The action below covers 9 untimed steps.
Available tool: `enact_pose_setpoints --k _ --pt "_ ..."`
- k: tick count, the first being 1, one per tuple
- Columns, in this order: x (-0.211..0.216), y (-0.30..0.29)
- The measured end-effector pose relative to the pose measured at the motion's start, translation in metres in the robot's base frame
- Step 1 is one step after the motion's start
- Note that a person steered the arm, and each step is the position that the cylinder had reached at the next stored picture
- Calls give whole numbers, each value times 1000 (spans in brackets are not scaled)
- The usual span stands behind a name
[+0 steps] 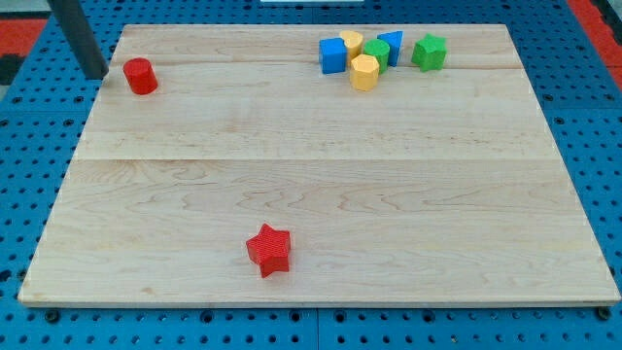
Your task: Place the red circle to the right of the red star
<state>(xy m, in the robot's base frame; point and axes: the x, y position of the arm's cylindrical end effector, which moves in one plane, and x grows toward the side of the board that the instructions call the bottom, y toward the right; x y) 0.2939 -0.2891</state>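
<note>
Pale wooden board (pixel 321 194) of joined planks; beneath it, blue perforated surface (pixel 583 117); red patches at both top corners (pixel 19 39).

Pale wood-grain desk (pixel 321 185) on a blue perforated base (pixel 603 126); dark grey rod, my tip (pixel 95 76); red circle (pixel 141 76), red star (pixel 269 250), blue cube (pixel 333 55), yellow hexagon (pixel 364 72), green star (pixel 429 52), another yellow (pixel 352 42), green (pixel 378 52) and blue block (pixel 393 43)

My tip (pixel 95 76) rests low at the view's top left, rod leaning slightly.
</note>
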Motion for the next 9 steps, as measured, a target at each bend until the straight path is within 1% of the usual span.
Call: enact_pose_setpoints --k 1,2,3,4,5,6,7,8,9 --pt "10 44" --pt "36 142" --pt "-4 139" --pt "-26 148" --pt "82 196" --pt "130 228" --pt "115 233" --pt "131 277" --pt "153 283"
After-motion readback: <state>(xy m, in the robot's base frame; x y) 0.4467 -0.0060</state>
